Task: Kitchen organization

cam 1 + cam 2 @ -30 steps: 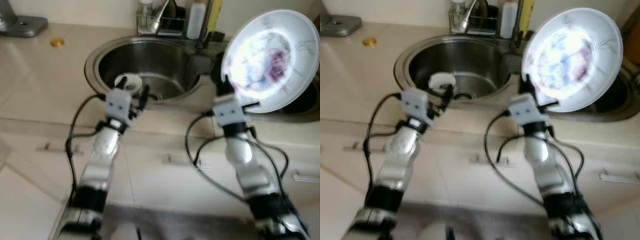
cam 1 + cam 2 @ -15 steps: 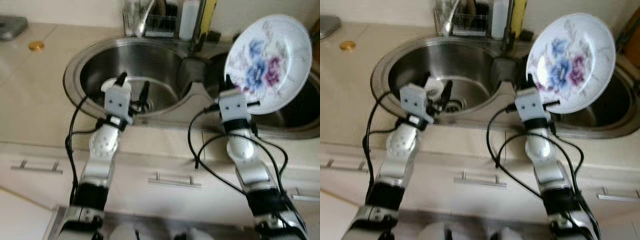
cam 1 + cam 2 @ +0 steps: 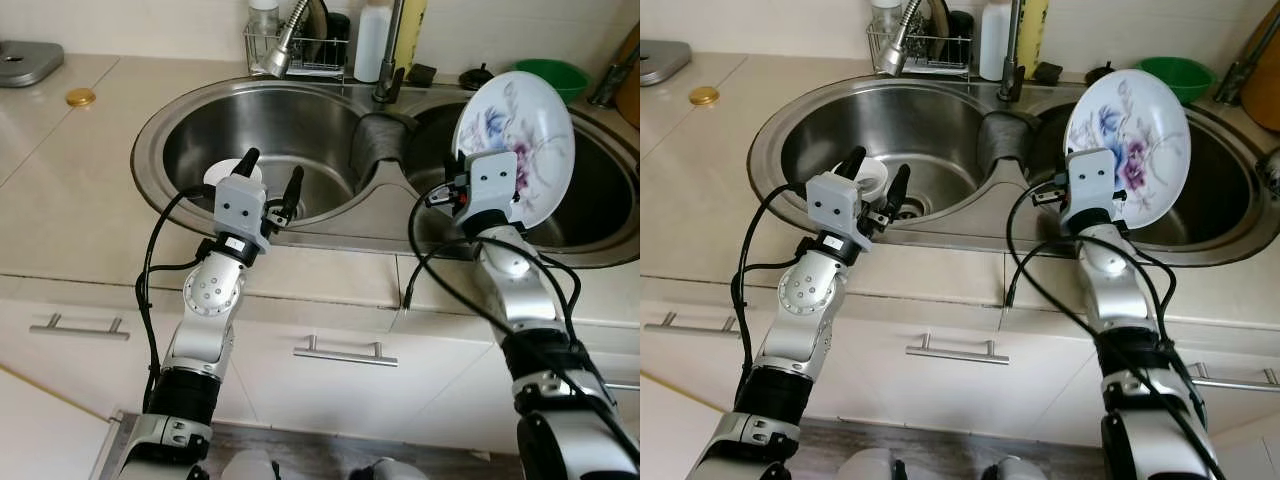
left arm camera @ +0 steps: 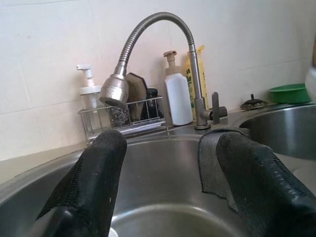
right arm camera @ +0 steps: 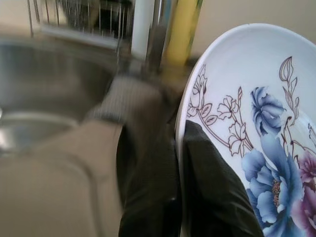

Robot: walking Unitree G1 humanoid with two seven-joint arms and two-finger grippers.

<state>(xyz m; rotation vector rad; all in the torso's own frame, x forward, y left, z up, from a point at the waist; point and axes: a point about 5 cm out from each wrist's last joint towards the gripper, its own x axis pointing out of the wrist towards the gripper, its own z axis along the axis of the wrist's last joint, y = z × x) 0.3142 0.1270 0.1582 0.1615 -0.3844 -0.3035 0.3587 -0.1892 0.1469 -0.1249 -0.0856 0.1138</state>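
Note:
A white plate [image 3: 530, 130] with blue and purple flowers stands almost upright above the right basin of the steel double sink [image 3: 150, 120]. My right gripper [image 5: 178, 138] is shut on the plate's [image 5: 256, 123] rim, one finger on each face. My left gripper [image 3: 272, 168] is open with nothing between its fingers [image 4: 94, 182]. It hovers over the front rim of the left basin. Just beyond it a small white round dish [image 3: 228, 172] lies in that basin.
A grey cloth [image 3: 375, 135] drapes over the divider between the basins. Behind the sink stand the faucet [image 4: 148, 44], a wire rack [image 3: 295, 50] and bottles [image 4: 177, 94]. A green bowl [image 3: 545, 75] sits at the back right and a gold lid [image 3: 80, 97] on the left counter.
The head view has shifted and sharpened. The right gripper has brought the plate lower over the right basin and turned it more edge-on. The left gripper stays open over the left basin.

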